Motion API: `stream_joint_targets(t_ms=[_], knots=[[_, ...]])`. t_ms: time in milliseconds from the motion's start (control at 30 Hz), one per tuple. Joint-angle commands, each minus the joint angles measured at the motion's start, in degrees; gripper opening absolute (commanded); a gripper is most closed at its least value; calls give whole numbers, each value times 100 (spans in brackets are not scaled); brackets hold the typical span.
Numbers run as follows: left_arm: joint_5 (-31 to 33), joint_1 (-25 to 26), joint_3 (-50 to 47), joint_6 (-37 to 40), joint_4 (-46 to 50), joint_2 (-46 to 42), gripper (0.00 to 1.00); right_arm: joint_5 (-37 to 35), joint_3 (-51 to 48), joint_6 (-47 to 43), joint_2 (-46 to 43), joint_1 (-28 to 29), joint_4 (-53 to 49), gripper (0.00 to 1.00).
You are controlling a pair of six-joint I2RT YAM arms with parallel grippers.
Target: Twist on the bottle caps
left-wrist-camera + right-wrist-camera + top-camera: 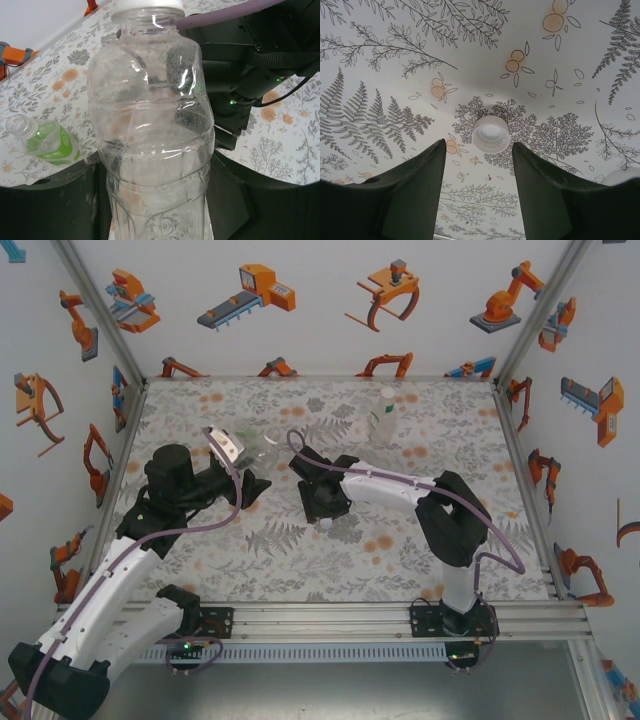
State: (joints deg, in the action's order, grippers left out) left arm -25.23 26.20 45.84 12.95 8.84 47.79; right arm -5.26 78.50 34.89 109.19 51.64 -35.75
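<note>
Labels/writing: green-labelled bottle (52,146), left edge of the left wrist view; print on the green band too small to read; neck open; in the overhead view it sits at upper centre-right (384,420), seemingly upright, well apart from both arms. Back and side walls (320,300) carry orange robot-arm pictures.

Task items: clear bottle (152,130) runs bottom to top through the left wrist view; transparent, ribbed and dented, with highlights on the shoulder and a pale patch low on the body; white cap (147,5) sits on its neck at the top edge; cannot tell whether it is screwed tight. Left gripper (155,210) is closed on the lower body of this bottle, dark fingers (227,210) pressed to either side; in the overhead view the gripper (252,486) is left of centre, the bottle itself hard to make out there. Just above it is the gripper's own wrist camera, with its cable.

Loose cap (491,134): small, round, white, hollow side up, resting on the fern-and-blossom table (395,60) at mid-frame. Right gripper (479,150) points down at the table, fingers (410,200) spread, holding nothing; the cap lies just beyond the tips, in line with the gap and touching neither. Overhead: right gripper (325,508) at table centre. A white rounded edge (621,175) is cut off at the right border; cannot tell what it is.
</note>
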Motion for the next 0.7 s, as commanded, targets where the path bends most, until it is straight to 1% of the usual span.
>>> stream_joint_targets(t_ms=[0,500,667], knots=[[-140,-34,91,50,-57,-83,11,-37,131,-63,90,54,-99,53],[-175,-29,69,-29,-117,-74,11,59,132,-68,134,52,-20,52],[-175,-30,82,-37,-122,-76,11,75,131,-69,153,66,-11,49]])
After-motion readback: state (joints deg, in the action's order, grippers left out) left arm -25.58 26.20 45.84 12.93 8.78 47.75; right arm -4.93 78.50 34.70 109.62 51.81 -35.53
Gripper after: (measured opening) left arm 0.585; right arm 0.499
